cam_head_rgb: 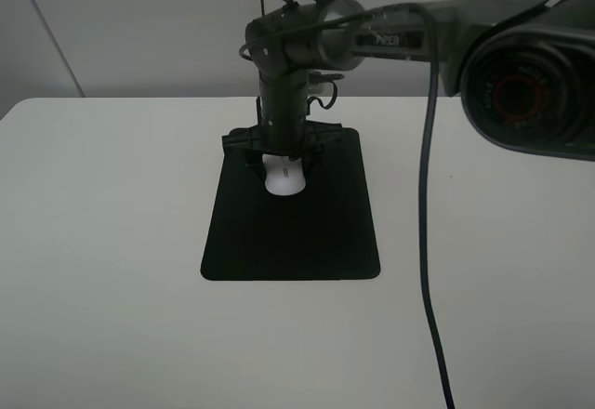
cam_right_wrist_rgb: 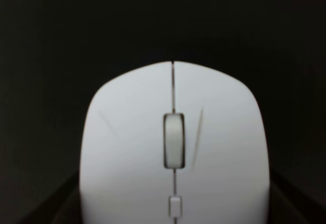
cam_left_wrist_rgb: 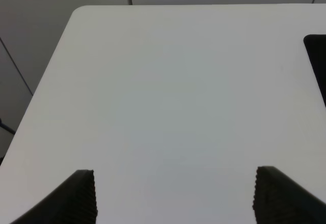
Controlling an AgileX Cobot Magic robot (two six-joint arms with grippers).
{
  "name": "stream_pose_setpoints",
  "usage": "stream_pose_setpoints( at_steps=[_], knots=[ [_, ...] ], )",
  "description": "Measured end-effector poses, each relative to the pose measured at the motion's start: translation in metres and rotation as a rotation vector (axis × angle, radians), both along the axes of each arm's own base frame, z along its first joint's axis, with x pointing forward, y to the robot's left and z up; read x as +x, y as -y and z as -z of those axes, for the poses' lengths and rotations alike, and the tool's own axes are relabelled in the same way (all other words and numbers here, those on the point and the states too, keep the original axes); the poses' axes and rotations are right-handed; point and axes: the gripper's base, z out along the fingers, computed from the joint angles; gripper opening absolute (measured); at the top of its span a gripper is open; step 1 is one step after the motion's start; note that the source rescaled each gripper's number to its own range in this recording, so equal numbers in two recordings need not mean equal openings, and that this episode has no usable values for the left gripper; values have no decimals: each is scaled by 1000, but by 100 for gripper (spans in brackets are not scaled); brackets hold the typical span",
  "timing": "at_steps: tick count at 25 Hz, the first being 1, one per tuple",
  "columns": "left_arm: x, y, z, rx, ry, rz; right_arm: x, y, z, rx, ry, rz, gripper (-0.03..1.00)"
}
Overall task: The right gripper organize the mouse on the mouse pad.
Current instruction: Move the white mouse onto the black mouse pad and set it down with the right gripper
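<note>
The right gripper [cam_head_rgb: 283, 162] is closed around the mouse [cam_head_rgb: 284, 182], which sits on the far half of the mouse pad [cam_head_rgb: 293, 242]; placing looks done, only letting go and lifting away seem left

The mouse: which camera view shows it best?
The right wrist view: the mouse fills it, scroll wheel clear. The exterior high view shows it small on the mouse pad, partly under the right gripper. The left wrist view shows only table and pad edge.

White mouse [cam_head_rgb: 285, 182] on black mouse pad [cam_head_rgb: 290, 234]
</note>
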Motion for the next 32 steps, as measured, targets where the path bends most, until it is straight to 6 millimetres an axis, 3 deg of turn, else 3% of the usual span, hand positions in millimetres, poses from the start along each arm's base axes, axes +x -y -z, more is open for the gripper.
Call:
stream_pose_setpoints(
  at_steps=[14,32],
  knots=[
    [0,0,0,0,0,0,4,2,0,-21,46,14,5],
    [0,0,0,0,0,0,5,2,24,-46,25,14,5]
  ],
)
